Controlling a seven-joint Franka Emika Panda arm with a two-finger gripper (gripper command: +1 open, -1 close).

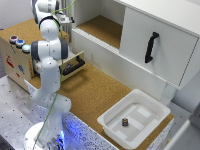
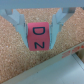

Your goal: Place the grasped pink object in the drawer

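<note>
Pink object (image 2: 39, 37), lettered and blurred, sits clamped in our gripper (image 2: 39, 35), whose fingers (image 2: 19, 22) are in view.

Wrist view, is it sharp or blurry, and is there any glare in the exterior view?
Wrist view: soft, yet the dark letters on the pink object stay legible; the cork surface is grainy. Exterior view: also soft, with a blue glow at the robot base and no strong glare on the white tray.

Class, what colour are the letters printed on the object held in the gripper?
Black letters on the pink object, clearest in the wrist view.
</note>
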